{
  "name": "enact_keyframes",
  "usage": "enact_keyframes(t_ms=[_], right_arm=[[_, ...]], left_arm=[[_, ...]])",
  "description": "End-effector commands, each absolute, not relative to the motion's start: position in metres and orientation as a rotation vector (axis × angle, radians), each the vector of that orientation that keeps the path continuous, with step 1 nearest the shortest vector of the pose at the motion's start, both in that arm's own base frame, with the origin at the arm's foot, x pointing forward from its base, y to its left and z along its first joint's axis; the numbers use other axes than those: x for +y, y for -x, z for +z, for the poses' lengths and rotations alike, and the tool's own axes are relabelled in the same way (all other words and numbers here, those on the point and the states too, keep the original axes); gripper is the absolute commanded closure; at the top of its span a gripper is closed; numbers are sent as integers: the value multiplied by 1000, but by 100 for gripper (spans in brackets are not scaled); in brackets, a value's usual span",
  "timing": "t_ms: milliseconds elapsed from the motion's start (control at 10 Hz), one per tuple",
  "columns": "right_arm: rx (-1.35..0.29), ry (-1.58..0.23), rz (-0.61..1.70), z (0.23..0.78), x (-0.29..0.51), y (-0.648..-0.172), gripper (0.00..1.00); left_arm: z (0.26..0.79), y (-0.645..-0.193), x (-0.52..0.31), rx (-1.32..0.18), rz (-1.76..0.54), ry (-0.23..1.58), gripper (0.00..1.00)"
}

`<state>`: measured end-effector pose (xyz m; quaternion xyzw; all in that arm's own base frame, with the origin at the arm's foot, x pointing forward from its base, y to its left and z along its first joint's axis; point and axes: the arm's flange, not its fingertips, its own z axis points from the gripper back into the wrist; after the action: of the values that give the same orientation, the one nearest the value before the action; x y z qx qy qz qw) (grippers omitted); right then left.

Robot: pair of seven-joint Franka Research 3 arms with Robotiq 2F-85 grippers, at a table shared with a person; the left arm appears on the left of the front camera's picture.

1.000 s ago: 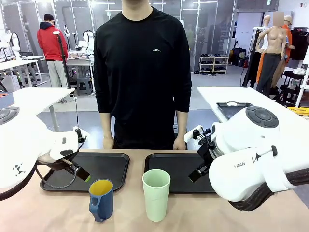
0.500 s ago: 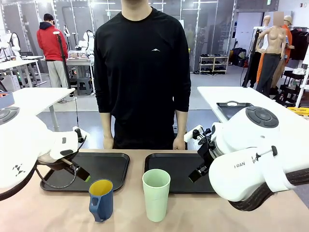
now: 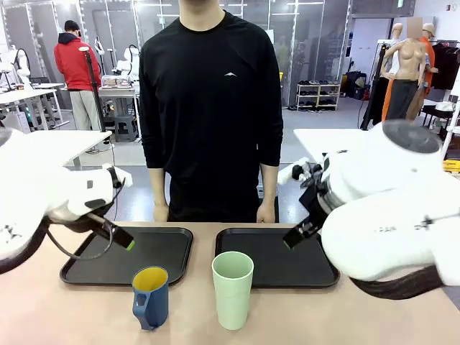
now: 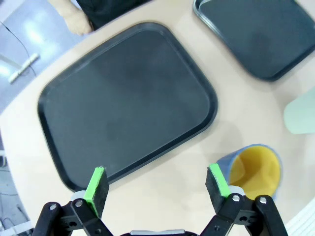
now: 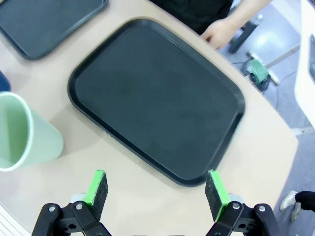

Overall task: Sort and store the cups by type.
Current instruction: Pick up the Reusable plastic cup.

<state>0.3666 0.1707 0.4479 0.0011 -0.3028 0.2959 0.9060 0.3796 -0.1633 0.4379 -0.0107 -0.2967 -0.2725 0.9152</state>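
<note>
Tan tabletop point(image 3: 316, 316) carries two black trays side by side across the middle of the front view: left tray point(image 3: 154, 251) and right tray point(image 3: 269, 259). Low in the frame, the blue cup point(image 3: 150, 296) and mint tumbler point(image 3: 232, 290) stand upright and apart. My left gripper point(image 4: 156, 179) hangs wide over the left tray's near edge, and my right gripper point(image 5: 155, 183) is equally wide over the right tray's. A person point(image 3: 210, 93) in black stands at the far side. Behind are white tables and perhaps a shoe rack point(image 3: 318, 95).

Open-plan lab hall: rows of white worktables point(image 3: 338, 140), storage rack point(image 3: 318, 95).
</note>
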Motion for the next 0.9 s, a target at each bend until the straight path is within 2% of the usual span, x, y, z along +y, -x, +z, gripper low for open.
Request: enact_keyframes(t_ms=[0, 400, 800], right_arm=[[-643, 44, 537, 493, 183, -339, 0], [-701, 28, 262, 524, 196, -324, 0], [-724, 62, 254, 521, 197, -323, 0]], left_arm=[[478, -357, -180, -635, -532, 8, 0], [512, -347, -194, -604, -168, 66, 0], [510, -347, -194, -587, -236, 80, 0]])
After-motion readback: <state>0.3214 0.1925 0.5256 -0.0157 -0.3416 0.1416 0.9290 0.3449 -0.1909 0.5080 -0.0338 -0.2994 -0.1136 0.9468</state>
